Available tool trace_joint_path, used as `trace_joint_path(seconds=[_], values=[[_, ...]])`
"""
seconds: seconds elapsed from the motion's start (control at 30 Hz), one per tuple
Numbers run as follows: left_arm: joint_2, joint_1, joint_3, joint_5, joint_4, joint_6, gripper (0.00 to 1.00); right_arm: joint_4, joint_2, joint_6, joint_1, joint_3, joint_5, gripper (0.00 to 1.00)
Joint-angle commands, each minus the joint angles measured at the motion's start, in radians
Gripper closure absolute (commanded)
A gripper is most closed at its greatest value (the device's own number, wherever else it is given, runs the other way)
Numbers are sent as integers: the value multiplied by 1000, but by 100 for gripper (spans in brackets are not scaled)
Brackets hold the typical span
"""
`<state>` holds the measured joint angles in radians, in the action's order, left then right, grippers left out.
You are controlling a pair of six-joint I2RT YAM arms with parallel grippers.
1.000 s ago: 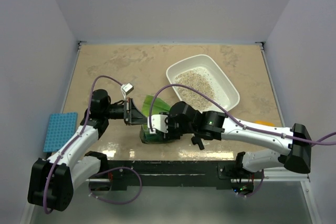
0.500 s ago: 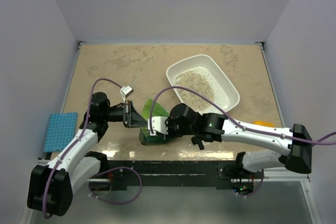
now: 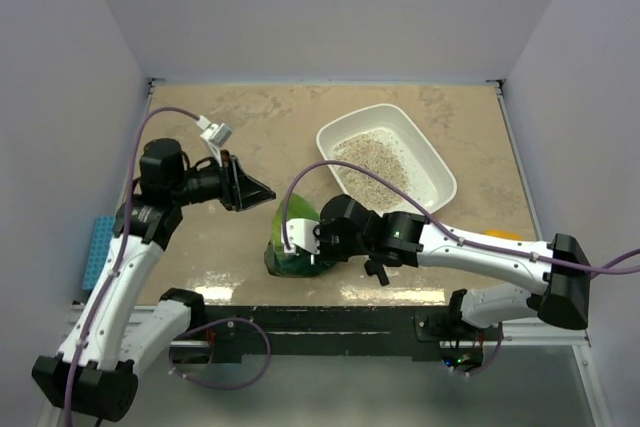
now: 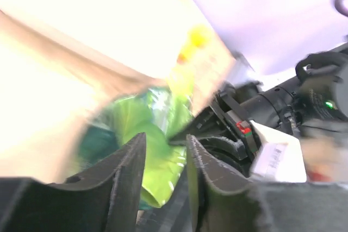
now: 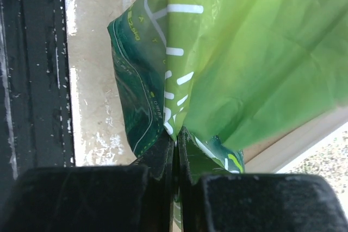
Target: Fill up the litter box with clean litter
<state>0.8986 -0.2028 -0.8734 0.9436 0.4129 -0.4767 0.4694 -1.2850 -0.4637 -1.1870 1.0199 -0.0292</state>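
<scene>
The white litter box [image 3: 436, 169] stands at the back right with clean litter [image 3: 374, 158] heaped inside. A crinkled green bag [image 3: 297, 219] stands near the front edge, left of the box. My right gripper [image 3: 290, 250] is shut on the bag's upper part. In the right wrist view the right gripper [image 5: 175, 138] pinches a fold of the bag [image 5: 239, 63]. My left gripper [image 3: 264, 191] hangs above and left of the bag, apart from it. The left wrist view shows the left gripper [image 4: 166, 137] open and empty, with the bag [image 4: 136, 120] beyond it.
A blue studded mat [image 3: 104, 250] lies at the left edge, partly under the left arm. An orange object [image 3: 506, 236] peeks out behind the right arm. The black base rail [image 3: 330, 319] runs along the front edge. Side walls close in the table.
The left gripper has let go of the bag, opened and pulled back up and to the left. The right gripper has shut on the bag's upper part.
</scene>
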Motion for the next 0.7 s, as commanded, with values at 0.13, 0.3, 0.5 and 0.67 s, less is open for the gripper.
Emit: trace_joint_path(seconds=[0.13, 0.3, 0.5, 0.67], values=[[-204, -52, -50, -163, 118, 303, 57, 112, -40, 128, 119, 98, -101, 100], [-309, -119, 48, -138, -20, 296, 57, 106, -33, 192, 239, 121, -227, 100], [-231, -205, 51, -189, -2, 377, 55, 68, -57, 282, 259, 98, -235, 100], [-111, -398, 24, -360, -31, 434, 52, 14, -25, 316, 260, 54, -244, 100]])
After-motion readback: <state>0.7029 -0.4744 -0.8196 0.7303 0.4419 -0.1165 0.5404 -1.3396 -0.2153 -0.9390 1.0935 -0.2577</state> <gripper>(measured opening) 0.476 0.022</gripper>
